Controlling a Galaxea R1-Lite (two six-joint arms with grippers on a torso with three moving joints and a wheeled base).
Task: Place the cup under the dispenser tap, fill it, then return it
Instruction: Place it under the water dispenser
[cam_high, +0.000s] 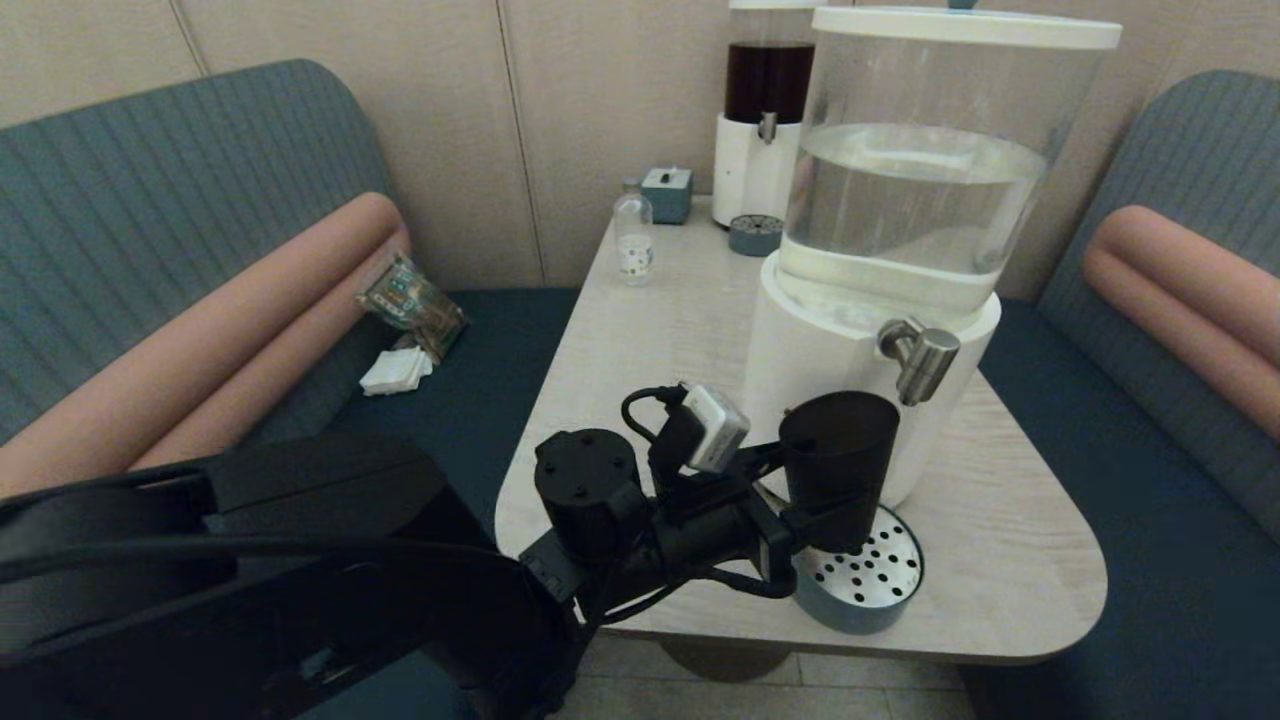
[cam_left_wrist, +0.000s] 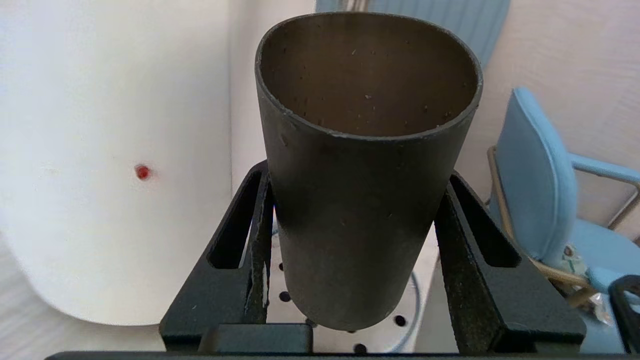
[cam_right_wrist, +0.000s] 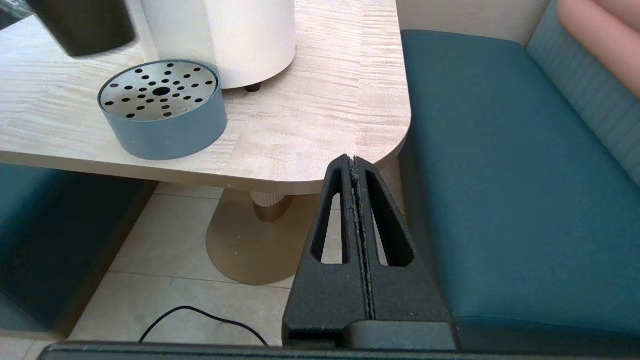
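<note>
The left gripper (cam_left_wrist: 352, 250) clamps the cup (cam_high: 838, 465) low on its walls, above the drip tray (cam_high: 868, 585), beside the tap (cam_high: 918, 357); thin plastic, light, likely slippery; the right gripper (cam_right_wrist: 356, 175) hangs closed off the table's edge.

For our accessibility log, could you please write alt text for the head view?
The left gripper holds a dark cup above a round drip tray, just left of the steel tap on a large water dispenser on the table.

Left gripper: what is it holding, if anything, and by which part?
The left gripper holds the cup, its jaws clamped on opposite sides of the lower wall.
</note>
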